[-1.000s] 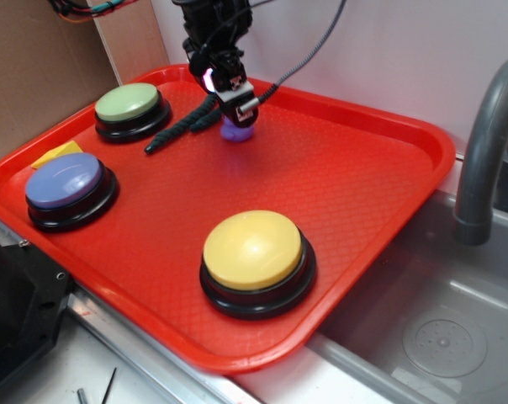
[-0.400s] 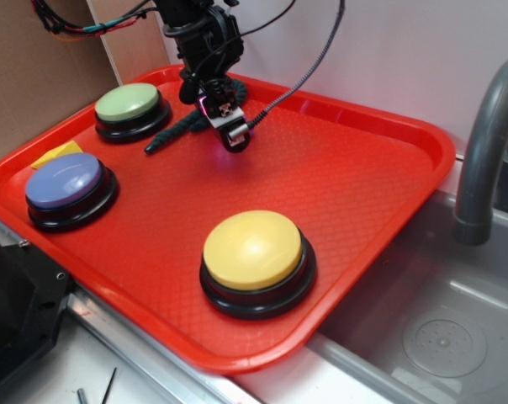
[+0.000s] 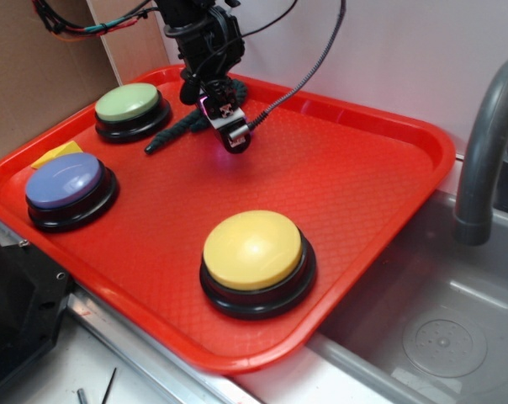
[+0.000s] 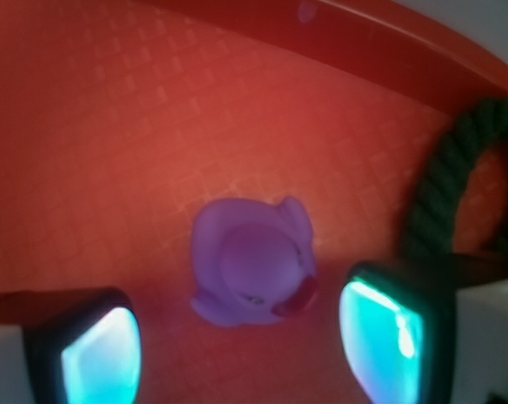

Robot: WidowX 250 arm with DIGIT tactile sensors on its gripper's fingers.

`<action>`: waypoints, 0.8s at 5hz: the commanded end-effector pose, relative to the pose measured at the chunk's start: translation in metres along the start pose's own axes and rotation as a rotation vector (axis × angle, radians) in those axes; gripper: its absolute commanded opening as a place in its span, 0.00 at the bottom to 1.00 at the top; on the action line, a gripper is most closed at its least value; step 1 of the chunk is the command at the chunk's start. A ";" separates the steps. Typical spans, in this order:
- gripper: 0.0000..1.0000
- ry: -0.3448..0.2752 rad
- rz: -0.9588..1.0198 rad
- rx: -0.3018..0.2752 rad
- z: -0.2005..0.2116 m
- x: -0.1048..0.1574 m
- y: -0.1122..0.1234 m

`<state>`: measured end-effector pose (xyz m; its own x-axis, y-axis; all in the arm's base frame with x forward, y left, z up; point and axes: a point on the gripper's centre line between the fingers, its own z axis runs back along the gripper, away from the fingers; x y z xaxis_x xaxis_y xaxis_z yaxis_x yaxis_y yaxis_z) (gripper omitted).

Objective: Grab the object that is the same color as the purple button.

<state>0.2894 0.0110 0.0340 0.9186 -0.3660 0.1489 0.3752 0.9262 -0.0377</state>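
The object is a tiny purple rubber duck (image 4: 252, 271) lying on the red tray (image 4: 111, 126). It shows only in the wrist view; in the exterior view the arm hides it. My gripper (image 4: 237, 341) is open and low over the tray, one glowing teal pad (image 4: 98, 358) left of the duck and the other to its right, with gaps on both sides. In the exterior view the gripper (image 3: 230, 136) sits at the tray's back middle. The purple button (image 3: 65, 181), a bluish-purple dome on a black base, stands at the tray's left.
A dark green twisted rope (image 3: 180, 129) lies just left of the gripper, curling at the right in the wrist view (image 4: 435, 194). A green button (image 3: 128, 103), a yellow button (image 3: 252, 250) and a flat yellow piece (image 3: 56, 154) share the tray (image 3: 363, 177). A sink with a grey faucet (image 3: 485, 143) is on the right.
Over the last second my gripper came down around the duck, which it now hides in the exterior view. Nothing has moved in the last 0.4 s.
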 end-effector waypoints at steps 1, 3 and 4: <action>1.00 0.014 -0.098 0.061 -0.003 0.022 -0.011; 0.00 0.044 -0.110 0.050 -0.011 0.022 -0.019; 0.00 0.051 -0.106 0.048 -0.011 0.021 -0.018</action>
<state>0.2982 -0.0053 0.0187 0.8874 -0.4527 0.0868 0.4532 0.8913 0.0157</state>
